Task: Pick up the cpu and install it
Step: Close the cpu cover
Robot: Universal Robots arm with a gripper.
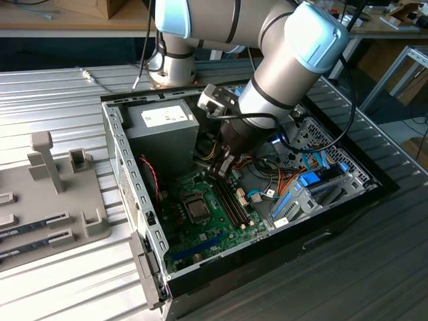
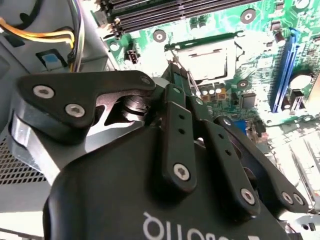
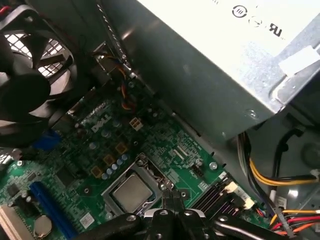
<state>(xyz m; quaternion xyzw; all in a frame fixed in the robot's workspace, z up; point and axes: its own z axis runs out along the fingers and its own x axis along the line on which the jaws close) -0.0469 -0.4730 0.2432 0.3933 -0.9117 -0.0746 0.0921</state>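
One cpu (image 3: 131,193) sits in socket on green board (image 1: 207,231). Gripper (image 3: 169,200) closed, empty, at cpu's 3 o'clock. Risk: bump could knock cpu crooked.

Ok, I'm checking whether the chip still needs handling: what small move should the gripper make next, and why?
Probably a short straight lift away from the board. The chip already lies flat in its socket, and the gripper, shut and seemingly empty, hangs just beside that socket.
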